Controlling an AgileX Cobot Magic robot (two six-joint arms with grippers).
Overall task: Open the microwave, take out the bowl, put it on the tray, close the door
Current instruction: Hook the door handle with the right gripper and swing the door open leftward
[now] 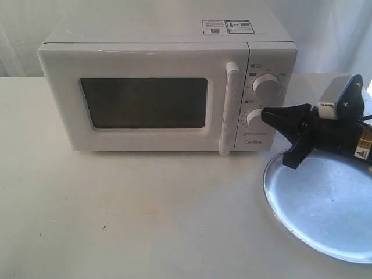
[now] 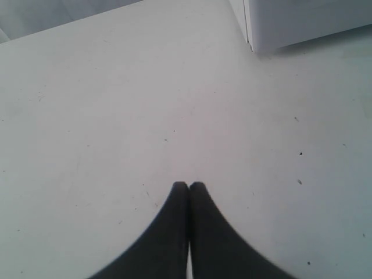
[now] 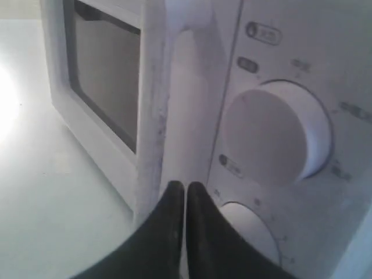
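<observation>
Exterior view: door [image 1: 145,102] near end effector [image 1: 265,114]

- 1 microwave [image 1: 145,32], standing on 1 table [image 1: 145,215].
- 1 door [image 1: 145,64], with 1 dark window [image 1: 144,103] and 1 bar handle [image 1: 228,107].
- 2 round dials: the upper dial [image 1: 267,85] and the lower dial [image 1: 254,119].
- 2 stickers on the microwave's top: the white sticker [image 1: 214,27] and the blue sticker [image 1: 239,25].
- 1 steel tray [image 1: 325,209].
- 2 grippers: the right gripper [image 1: 265,114], and the left gripper [image 2: 188,186], seen only in its wrist view.
</observation>
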